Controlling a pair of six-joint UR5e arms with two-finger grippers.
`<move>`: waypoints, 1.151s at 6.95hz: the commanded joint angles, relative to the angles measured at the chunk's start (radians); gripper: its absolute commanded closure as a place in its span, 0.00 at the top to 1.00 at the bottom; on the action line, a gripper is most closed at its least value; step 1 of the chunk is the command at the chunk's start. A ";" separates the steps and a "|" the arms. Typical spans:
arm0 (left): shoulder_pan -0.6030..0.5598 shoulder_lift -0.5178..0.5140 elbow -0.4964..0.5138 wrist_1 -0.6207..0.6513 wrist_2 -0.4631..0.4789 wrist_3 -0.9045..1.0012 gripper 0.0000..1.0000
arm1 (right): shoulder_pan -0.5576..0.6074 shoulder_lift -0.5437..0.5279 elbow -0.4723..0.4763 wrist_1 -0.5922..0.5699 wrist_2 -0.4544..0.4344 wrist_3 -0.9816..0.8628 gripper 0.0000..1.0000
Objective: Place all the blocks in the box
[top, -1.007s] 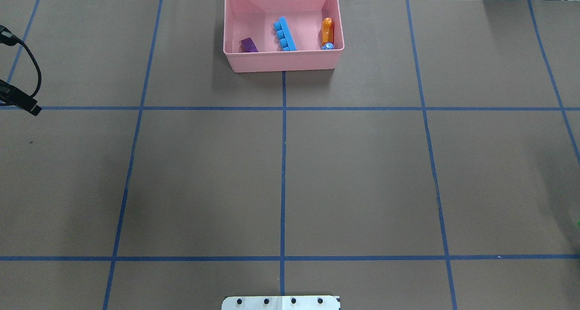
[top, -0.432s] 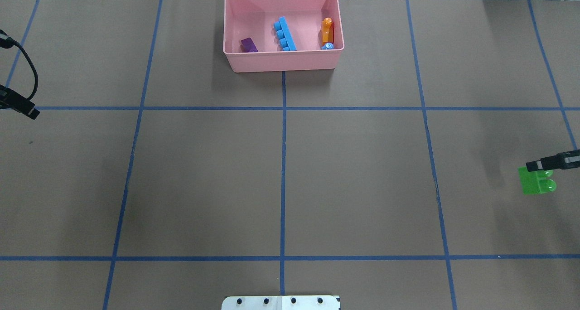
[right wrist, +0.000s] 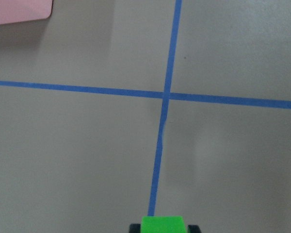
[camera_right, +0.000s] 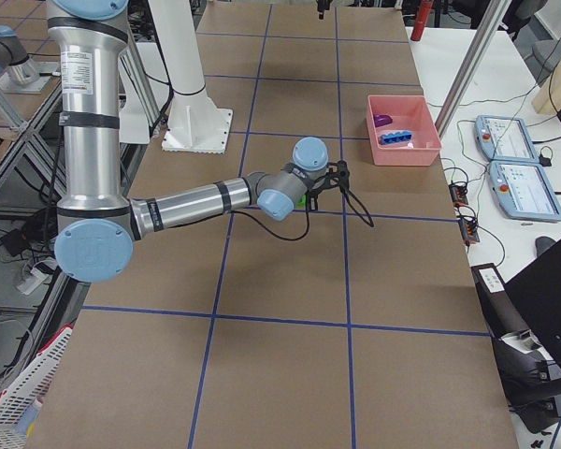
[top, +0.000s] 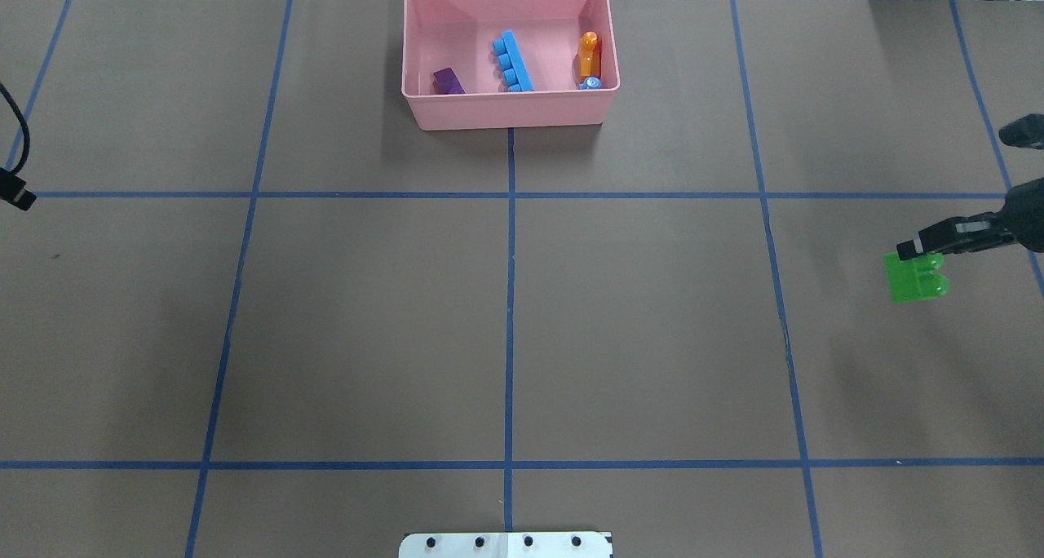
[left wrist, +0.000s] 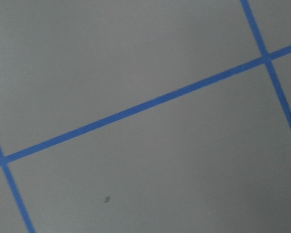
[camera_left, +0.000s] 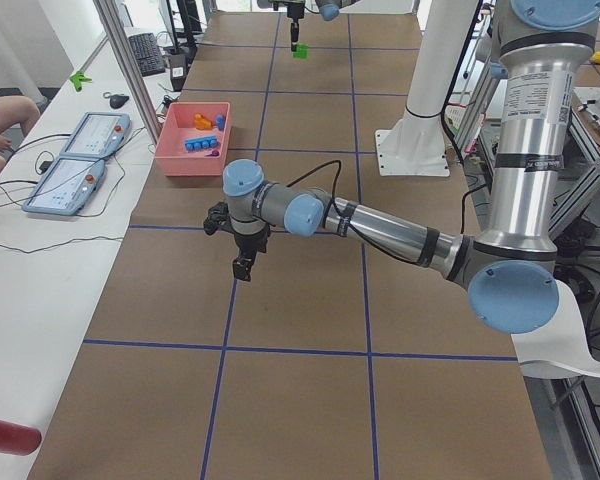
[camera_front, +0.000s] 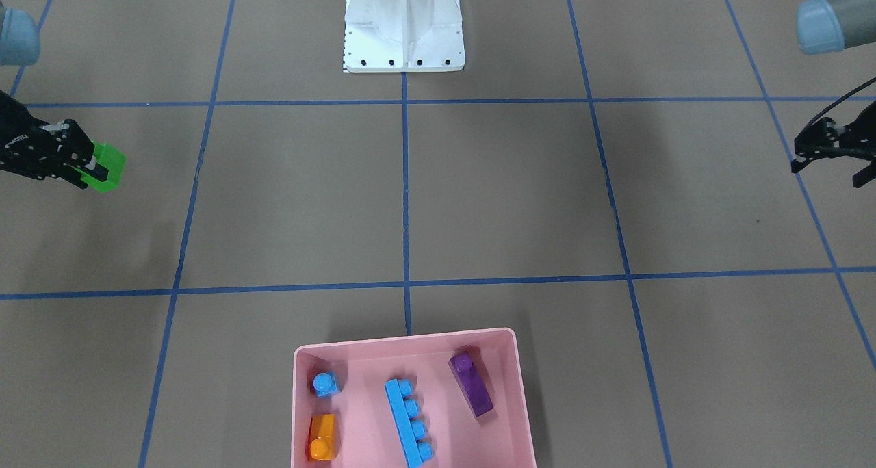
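I see right tool (top: pixel 909 251) clamped on green two-stud plastic brick (top: pixel 915 279), held above brown tabletop (top: pixel 636 321), well apart from shallow pink plastic box (top: pixel 506 111). Four other bricks (top: pixel 512 62) lie inside box. Left tool (camera_front: pixel 827 174) seems spread, empty, partly cropped.

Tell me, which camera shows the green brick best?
Overhead: the green brick shows nearly whole, both studs clear. Front view: the right gripper covers half. Right wrist: just a sliver. Side views: a speck.
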 commanded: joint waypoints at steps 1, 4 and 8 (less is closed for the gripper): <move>-0.154 0.055 0.015 0.008 -0.003 0.115 1.00 | -0.001 0.193 0.002 -0.251 -0.004 0.000 0.00; -0.217 0.106 0.031 0.033 -0.039 0.127 1.00 | -0.096 0.511 -0.021 -0.639 -0.127 0.002 0.00; -0.216 0.106 0.032 0.037 -0.073 0.119 1.00 | -0.151 1.035 -0.577 -0.726 -0.250 0.013 0.00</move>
